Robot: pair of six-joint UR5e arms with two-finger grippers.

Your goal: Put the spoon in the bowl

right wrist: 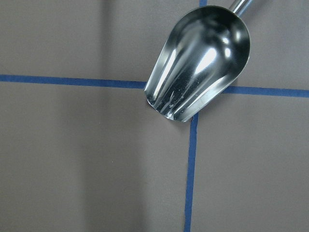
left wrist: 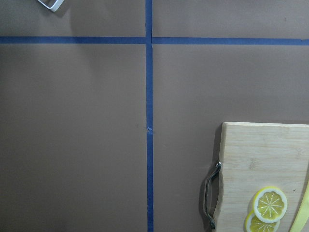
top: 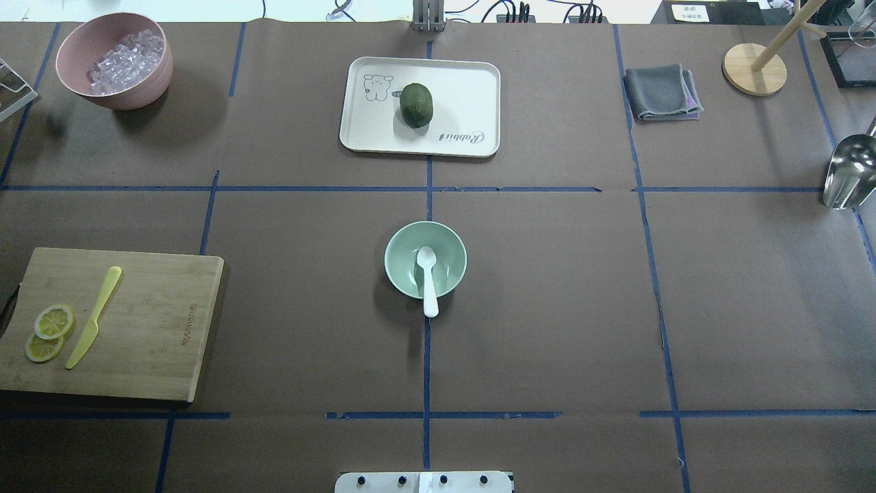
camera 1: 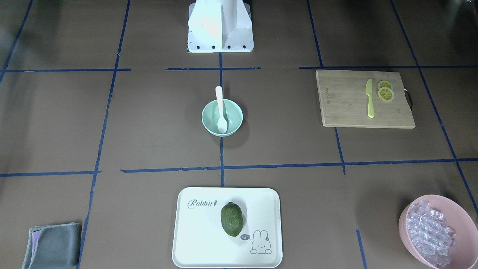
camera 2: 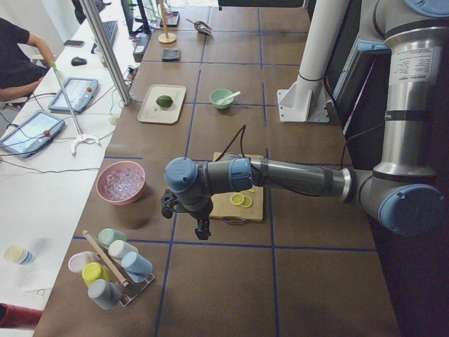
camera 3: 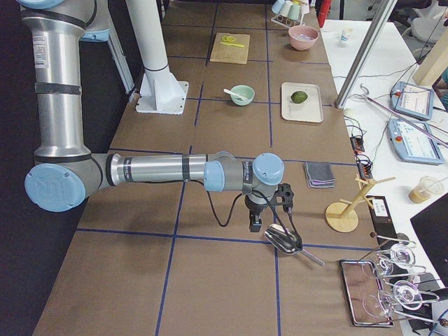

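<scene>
The white spoon (camera 1: 221, 108) lies in the pale mint-green bowl (camera 1: 204, 116) at the table's middle. Its scoop is inside the bowl and its handle rests over the rim on the robot's side. Both also show in the overhead view: spoon (top: 428, 277), bowl (top: 390, 261). My left gripper (camera 2: 202, 228) hangs off the table's left end near the cutting board. My right gripper (camera 3: 255, 225) hangs at the right end by a metal scoop. Both are far from the bowl and show only in the side views, so I cannot tell if they are open or shut.
A cutting board (top: 150, 322) with a yellow-green knife (top: 94, 316) and lemon slices (top: 53, 322) lies at the left. A pink bowl (top: 126, 96) of clear pieces, a tray (top: 465, 89) with a green fruit (top: 416, 105), a grey cloth (top: 660, 92) and the metal scoop (top: 848, 171) lie around.
</scene>
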